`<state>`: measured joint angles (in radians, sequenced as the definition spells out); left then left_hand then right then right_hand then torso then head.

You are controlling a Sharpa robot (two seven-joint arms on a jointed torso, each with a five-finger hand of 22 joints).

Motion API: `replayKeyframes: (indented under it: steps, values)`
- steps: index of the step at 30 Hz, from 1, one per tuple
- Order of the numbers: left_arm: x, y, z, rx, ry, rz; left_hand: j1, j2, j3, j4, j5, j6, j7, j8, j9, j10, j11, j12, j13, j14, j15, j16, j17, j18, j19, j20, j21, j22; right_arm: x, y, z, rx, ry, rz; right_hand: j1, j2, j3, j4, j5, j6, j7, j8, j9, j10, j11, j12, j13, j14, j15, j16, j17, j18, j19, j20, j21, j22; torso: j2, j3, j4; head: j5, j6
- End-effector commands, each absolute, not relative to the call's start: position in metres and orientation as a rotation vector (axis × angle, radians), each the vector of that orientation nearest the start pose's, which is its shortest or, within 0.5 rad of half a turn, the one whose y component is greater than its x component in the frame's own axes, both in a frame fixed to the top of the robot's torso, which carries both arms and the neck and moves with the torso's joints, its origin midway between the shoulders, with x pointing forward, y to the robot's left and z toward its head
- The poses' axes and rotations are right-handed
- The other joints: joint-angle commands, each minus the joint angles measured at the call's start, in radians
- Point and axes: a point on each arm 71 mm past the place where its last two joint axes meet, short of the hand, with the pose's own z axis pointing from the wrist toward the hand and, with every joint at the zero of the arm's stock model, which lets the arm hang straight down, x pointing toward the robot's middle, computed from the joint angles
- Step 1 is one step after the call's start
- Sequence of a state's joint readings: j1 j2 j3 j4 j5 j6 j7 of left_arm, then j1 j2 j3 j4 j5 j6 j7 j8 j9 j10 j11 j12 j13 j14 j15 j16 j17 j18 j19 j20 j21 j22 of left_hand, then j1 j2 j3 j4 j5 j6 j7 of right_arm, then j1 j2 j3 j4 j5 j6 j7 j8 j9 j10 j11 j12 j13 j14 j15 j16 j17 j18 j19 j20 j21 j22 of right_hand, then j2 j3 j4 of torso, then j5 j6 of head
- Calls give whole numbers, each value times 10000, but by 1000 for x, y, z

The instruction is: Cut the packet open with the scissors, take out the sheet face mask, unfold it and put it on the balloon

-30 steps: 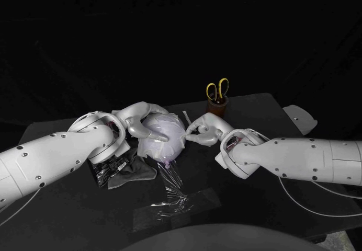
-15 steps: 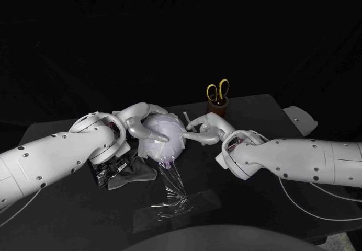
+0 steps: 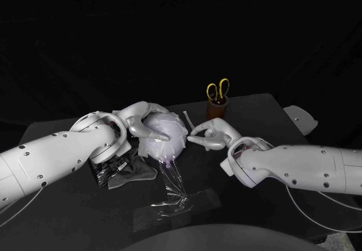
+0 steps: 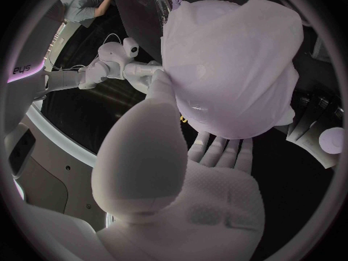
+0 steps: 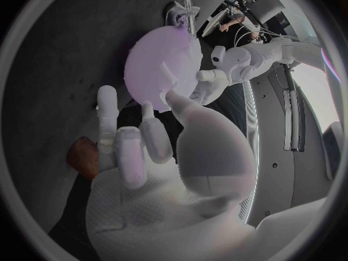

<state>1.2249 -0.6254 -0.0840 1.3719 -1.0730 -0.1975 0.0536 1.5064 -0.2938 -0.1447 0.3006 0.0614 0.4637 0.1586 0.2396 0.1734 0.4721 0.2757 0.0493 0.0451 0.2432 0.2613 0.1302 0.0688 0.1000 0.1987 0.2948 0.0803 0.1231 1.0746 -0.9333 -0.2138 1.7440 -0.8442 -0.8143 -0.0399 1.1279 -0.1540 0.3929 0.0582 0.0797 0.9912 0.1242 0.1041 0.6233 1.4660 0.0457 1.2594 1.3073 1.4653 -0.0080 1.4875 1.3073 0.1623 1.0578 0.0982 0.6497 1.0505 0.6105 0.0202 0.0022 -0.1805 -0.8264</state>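
Left hand (image 3: 141, 120) cupped — right hand (image 3: 211, 134) nearly closed

- The blades of the scissors (image 3: 218, 90) are hidden inside the brown holder (image 3: 217, 109).
- The black packet (image 3: 114, 166) is partly covered by the left arm (image 3: 60, 157), and its print is too small to be read.
- One side of the balloon (image 3: 170, 144) is masked by the left robot hand (image 3: 142, 123).
- Whether the right robot hand (image 3: 208, 134) touches the balloon cannot be told.

The balloon (image 3: 166, 138) at frame centre is hemmed in, gripped on its left by the left hand (image 3: 142, 123), with the right hand (image 3: 210, 134) just beside its right. Scissors (image 3: 217, 91) in a brown holder (image 3: 217, 109) block the upper right, and the packet (image 3: 121, 170) lies lower left. Bare table (image 3: 249, 209) runs lower right.
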Motion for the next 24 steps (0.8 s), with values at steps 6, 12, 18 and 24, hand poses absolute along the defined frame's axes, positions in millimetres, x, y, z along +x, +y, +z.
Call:
replayKeyframes:
  steps: [6, 12, 18, 24]
  values:
    - [501, 124, -202, 9, 18387, -10280, -37, -84, -10, 18, -18, 102, 1366, 36, 23, -6, -40, -60, -8, 24, 37, -53, -9, -78, 87, -19, 46, -1, 376, -202, -277, 6503, 16607, 8760, 172, 117, -146, 122, 8, 392, -121, 101, -102, 502, -143, 838, 1477, 643, -183, 219, 1332, 68, 439, -62, 567, 333, -1, 17, 1, 22, -35]
    - [500, 124, -202, 15, 18419, -10277, -37, -84, -10, 18, -18, 102, 1366, 36, 23, -6, -40, -60, -8, 24, 37, -53, -9, -78, 87, -19, 46, -1, 374, -198, -280, 6516, 16591, 8830, 233, 128, -199, 158, -62, 535, -171, 124, -153, 562, -188, 1043, 1581, 698, -222, 293, 1466, 38, 572, -95, 739, 438, 13, 5, -1, 10, -62]
    - [500, 124, -202, 29, 18448, -10293, -34, -83, -10, 18, -18, 132, 1368, 50, 32, -10, -46, -60, -8, 26, 35, -56, -9, -78, 91, -21, 47, 0, 376, -197, -281, 6489, 16429, 8808, 395, 153, -188, 111, -116, 583, -196, 107, -210, 592, -211, 1164, 1644, 713, -247, 314, 1499, 25, 633, -120, 814, 490, 5, 3, 15, 19, -73]
    - [500, 125, -202, 22, 18472, -10287, -28, -76, -1, 18, -17, 161, 1369, 63, 40, 1, -52, -58, -7, 32, 32, -57, -8, -78, 97, -22, 49, 2, 377, -194, -281, 6451, 16326, 8848, 428, 163, -184, 102, -136, 590, -197, 100, -224, 591, -214, 1166, 1646, 716, -249, 319, 1508, 25, 635, -125, 812, 492, 8, 2, 7, 19, -96]
